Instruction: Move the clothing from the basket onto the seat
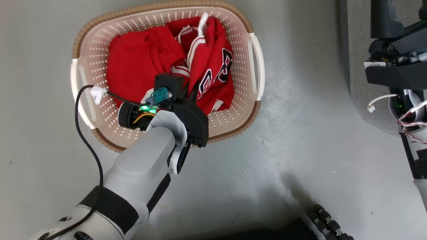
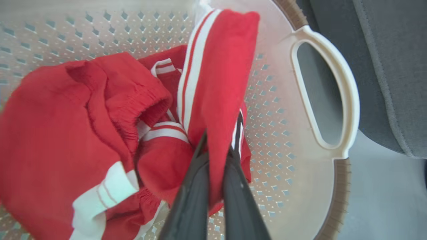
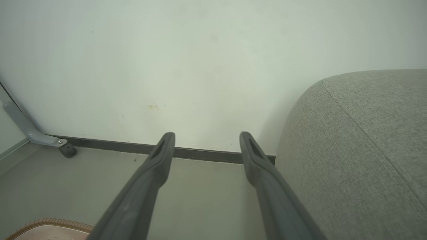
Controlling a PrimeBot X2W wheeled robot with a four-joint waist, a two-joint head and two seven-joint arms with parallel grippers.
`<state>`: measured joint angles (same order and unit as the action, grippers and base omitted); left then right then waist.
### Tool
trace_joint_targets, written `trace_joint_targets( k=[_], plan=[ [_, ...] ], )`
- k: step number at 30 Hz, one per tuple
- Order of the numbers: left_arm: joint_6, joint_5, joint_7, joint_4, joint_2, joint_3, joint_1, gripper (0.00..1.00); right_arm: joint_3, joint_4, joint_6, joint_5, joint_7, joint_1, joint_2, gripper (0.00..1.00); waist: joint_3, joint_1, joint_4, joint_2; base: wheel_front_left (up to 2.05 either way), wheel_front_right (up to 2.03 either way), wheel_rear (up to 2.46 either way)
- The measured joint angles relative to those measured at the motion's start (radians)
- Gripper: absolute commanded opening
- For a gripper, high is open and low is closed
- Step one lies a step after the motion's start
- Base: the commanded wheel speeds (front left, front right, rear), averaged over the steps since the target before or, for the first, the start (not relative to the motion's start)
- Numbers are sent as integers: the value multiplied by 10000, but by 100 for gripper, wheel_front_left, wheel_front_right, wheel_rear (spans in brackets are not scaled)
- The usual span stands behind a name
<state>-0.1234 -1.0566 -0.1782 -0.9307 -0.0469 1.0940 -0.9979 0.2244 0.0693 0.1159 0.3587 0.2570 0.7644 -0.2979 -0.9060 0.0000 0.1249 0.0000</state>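
Observation:
The cream basket (image 1: 253, 66) stands on the floor with both red garments inside. The shorts (image 1: 140, 60) lie bunched on its left side, their elastic waistband (image 2: 133, 103) visible. The jersey (image 1: 213, 66) with black-and-white lettering fills the right side. My left gripper (image 2: 220, 130) reaches down into the basket and is shut on a raised fold of the jersey (image 2: 217, 83), with the striped trim running up beside the fingers. My right gripper (image 3: 206, 146) hovers open and empty above the floor, next to the grey seat (image 3: 360, 150).
The seat's rounded edge (image 1: 353, 50) lies right of the basket, with my right arm (image 1: 400, 73) over it. A wall and dark skirting (image 3: 200, 151) lie ahead of the right gripper. A caster foot (image 3: 68, 150) stands at the left. A black cable (image 1: 80, 123) loops beside the left arm.

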Motion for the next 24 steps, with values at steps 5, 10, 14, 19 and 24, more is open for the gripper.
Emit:
trace_joint_targets(
  k=[5,10,14,19,24],
  plan=[
    [0,-148,-359,-40,4,-12,210,0,23,477,0,0,-2,-105,27,100,487,0,-122,0,0,0,0],
    [0,-213,-546,-50,8,-35,546,0,13,1047,38,0,-2,-436,35,100,1067,0,-280,0,0,0,0],
    [0,-541,-648,-58,12,-182,867,0,38,1446,75,0,-2,-746,46,100,1582,0,-431,0,0,0,0],
    [4,-690,-704,-173,35,-399,1346,0,178,2040,75,0,-2,-1127,165,100,2405,-1,-667,-1,0,0,0],
    [98,-692,-708,-374,44,-623,1732,0,328,2445,75,0,-4,-1407,349,100,3115,-2,-855,0,0,0,0]
  ],
)
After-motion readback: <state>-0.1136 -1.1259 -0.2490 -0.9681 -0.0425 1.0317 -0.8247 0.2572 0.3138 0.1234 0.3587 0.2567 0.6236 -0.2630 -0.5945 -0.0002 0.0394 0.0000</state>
